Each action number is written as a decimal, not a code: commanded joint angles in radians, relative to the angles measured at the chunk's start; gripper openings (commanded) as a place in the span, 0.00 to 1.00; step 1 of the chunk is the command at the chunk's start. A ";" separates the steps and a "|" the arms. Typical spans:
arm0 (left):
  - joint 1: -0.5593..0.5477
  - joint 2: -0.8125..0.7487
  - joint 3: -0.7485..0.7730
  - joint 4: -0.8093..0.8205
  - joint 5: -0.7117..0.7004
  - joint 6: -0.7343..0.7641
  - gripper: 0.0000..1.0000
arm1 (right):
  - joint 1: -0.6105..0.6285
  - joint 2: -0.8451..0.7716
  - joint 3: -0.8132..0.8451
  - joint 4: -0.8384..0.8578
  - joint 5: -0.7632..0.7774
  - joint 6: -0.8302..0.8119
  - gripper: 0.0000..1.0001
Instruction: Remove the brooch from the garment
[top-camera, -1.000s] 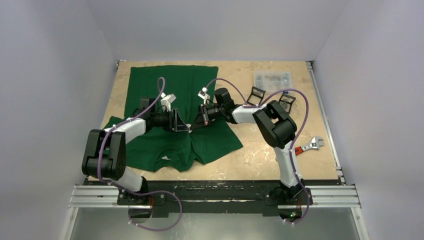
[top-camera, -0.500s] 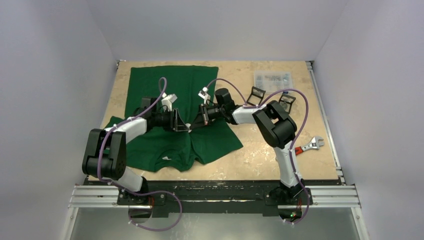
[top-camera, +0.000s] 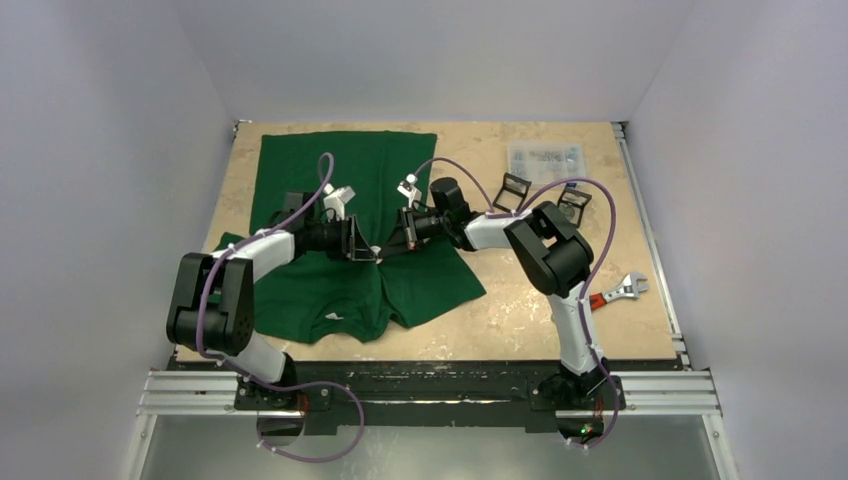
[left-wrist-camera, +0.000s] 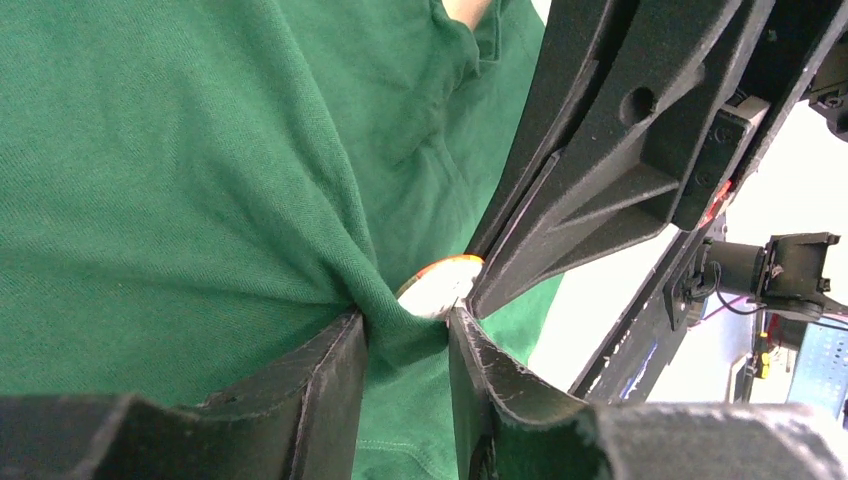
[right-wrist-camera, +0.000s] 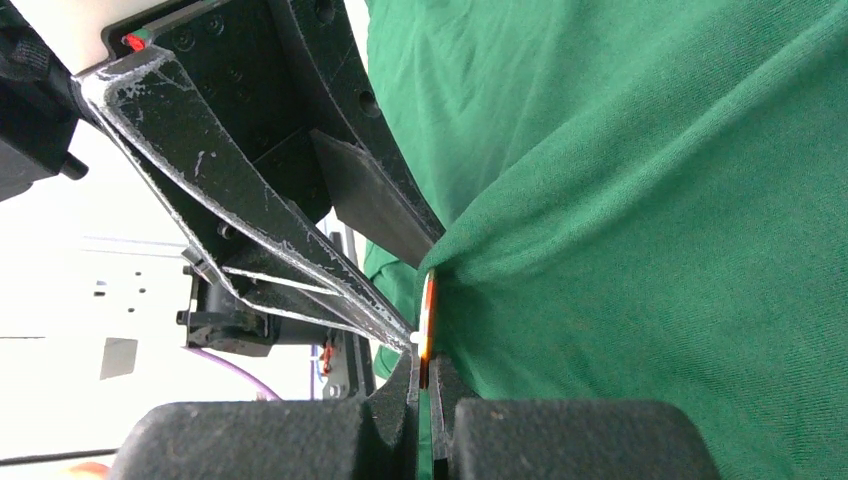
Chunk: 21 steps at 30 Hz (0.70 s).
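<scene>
The dark green garment (top-camera: 330, 180) lies spread over the left half of the table. Both grippers meet at a raised fold near its middle. The brooch (left-wrist-camera: 440, 285) is a small white disc with an orange rim, pinned to that fold. My right gripper (right-wrist-camera: 425, 370) is shut on the brooch (right-wrist-camera: 427, 320), which shows edge-on between its fingers. My left gripper (left-wrist-camera: 405, 325) pinches a bunch of the garment (left-wrist-camera: 200, 180) just behind the brooch, its jaws pressed against the cloth on both sides. From above, the left gripper (top-camera: 370, 256) and right gripper (top-camera: 388, 251) are tip to tip.
A wrench (top-camera: 620, 290) with a red handle lies at the right side of the table. A clear plastic box (top-camera: 545, 157) and two small black stands (top-camera: 514, 187) sit at the back right. White walls close in the table.
The left jaws have narrowed onto the bunched cloth. Both arms have hardly shifted; the right gripper stays shut on the brooch.
</scene>
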 joint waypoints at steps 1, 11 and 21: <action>-0.008 0.030 0.041 -0.021 -0.059 -0.001 0.33 | 0.036 -0.088 0.023 0.043 -0.039 -0.024 0.00; -0.006 0.073 0.077 -0.076 -0.076 -0.015 0.32 | 0.050 -0.106 0.032 -0.029 -0.007 -0.106 0.00; 0.022 0.053 0.072 -0.075 -0.028 -0.004 0.36 | 0.049 -0.103 0.090 -0.237 0.082 -0.264 0.00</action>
